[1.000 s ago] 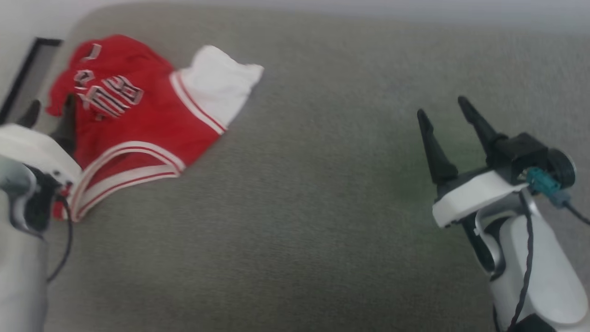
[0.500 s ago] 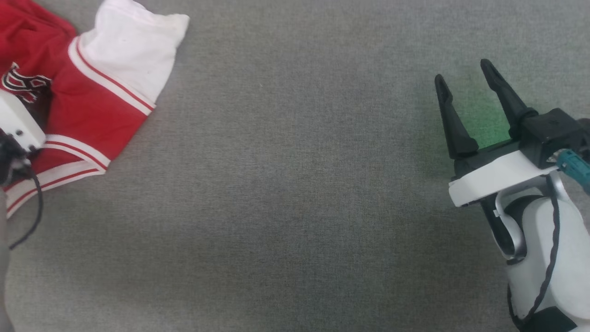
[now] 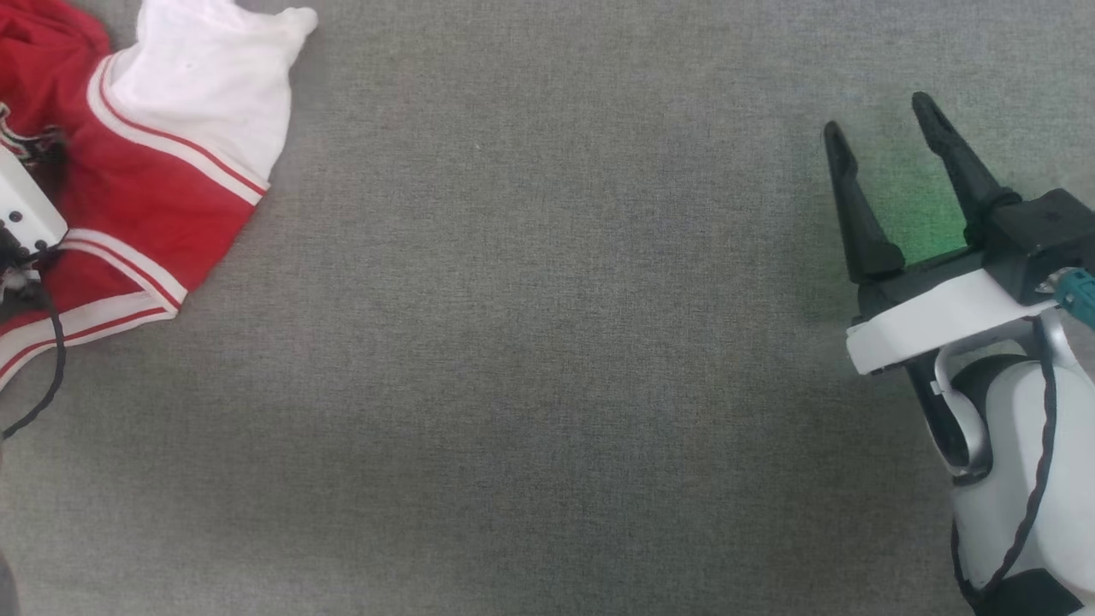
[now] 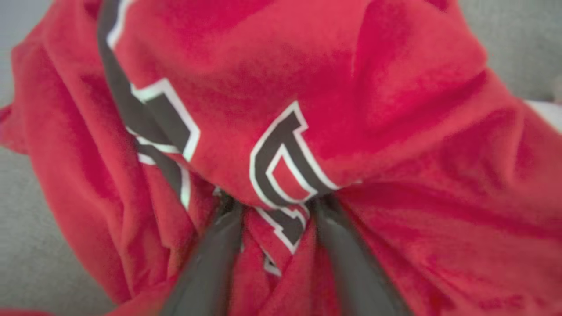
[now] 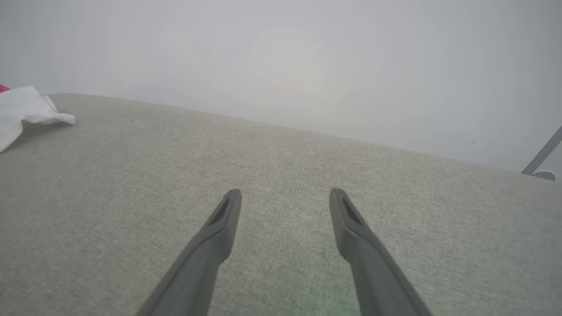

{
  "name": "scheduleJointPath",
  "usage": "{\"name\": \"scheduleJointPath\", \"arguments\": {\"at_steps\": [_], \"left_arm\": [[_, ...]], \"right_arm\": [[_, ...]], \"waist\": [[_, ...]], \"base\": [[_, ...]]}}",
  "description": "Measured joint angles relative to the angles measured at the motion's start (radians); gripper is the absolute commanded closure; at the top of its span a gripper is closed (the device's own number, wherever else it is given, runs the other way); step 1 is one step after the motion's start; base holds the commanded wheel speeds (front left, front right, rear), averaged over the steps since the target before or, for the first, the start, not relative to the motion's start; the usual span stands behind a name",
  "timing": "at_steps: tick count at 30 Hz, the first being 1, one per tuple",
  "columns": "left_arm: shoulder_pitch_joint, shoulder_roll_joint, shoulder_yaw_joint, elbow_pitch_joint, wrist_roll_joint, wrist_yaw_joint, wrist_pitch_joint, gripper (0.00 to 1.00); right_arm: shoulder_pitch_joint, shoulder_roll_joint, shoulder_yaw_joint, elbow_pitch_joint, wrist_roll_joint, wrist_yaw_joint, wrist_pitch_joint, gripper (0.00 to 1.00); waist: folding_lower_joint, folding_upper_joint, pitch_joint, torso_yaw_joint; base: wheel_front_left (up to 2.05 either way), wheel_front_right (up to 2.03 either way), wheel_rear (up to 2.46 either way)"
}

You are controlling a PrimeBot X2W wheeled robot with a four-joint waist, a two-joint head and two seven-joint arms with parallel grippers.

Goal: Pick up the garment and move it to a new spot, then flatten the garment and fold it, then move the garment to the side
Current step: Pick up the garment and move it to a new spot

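Observation:
The garment (image 3: 162,162) is a crumpled red jersey with a white sleeve and white-striped trim, lying at the far left of the grey surface. Black white-outlined lettering shows on the garment (image 4: 395,109) in the left wrist view. My left gripper (image 4: 274,206) is pushed into the red cloth. A fold is bunched between its two fingers (image 4: 215,245), and their tips are buried under the fabric. Its white wrist housing (image 3: 21,214) lies over the jersey. My right gripper (image 3: 885,141) hovers open at the right, far from the garment, with nothing between its fingers.
The grey fabric surface (image 3: 530,342) stretches wide between the jersey and my right arm. In the right wrist view its far edge (image 5: 307,129) meets a pale wall, the white sleeve (image 5: 26,114) lies at the far left, and a thin metal leg (image 5: 542,153) stands at the right.
The head camera has swung, so the jersey now sits at the view's left edge. My left fingers, earlier beside the jersey, are now sunk into its red cloth. The right gripper stays open.

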Motion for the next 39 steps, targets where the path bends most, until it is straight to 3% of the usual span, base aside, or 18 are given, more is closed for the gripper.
{"name": "scheduleJointPath", "arguments": {"at_steps": [9,17,30,39], "left_arm": [[-0.008,0.012,-0.060,-0.013,0.019,-0.014,-0.096,1.00],[-0.044,0.047,-0.151,-0.156,0.008,-0.017,-0.079,1.00],[-0.064,0.138,-0.235,-0.557,-0.038,-0.006,0.124,1.00],[0.037,0.172,-0.249,-0.935,-0.048,0.097,0.312,1.00]], "right_arm": [[0.012,0.012,-0.028,0.030,0.003,0.000,-0.024,0.00],[0.040,0.025,-0.058,0.059,0.013,0.000,-0.045,0.00],[0.077,0.051,-0.086,0.089,0.024,0.000,-0.071,0.00],[0.079,0.068,-0.113,0.100,0.031,0.000,-0.097,0.00]], "waist": [[0.0000,-0.0001,-0.070,0.013],[0.0000,-0.0001,-0.151,0.034],[0.0000,-0.0001,-0.271,0.052],[0.0000,-0.0001,-0.299,0.001]], "base": [[0.00,0.00,0.00],[0.00,0.00,0.00],[0.00,0.00,0.00],[0.00,0.00,0.00]]}}
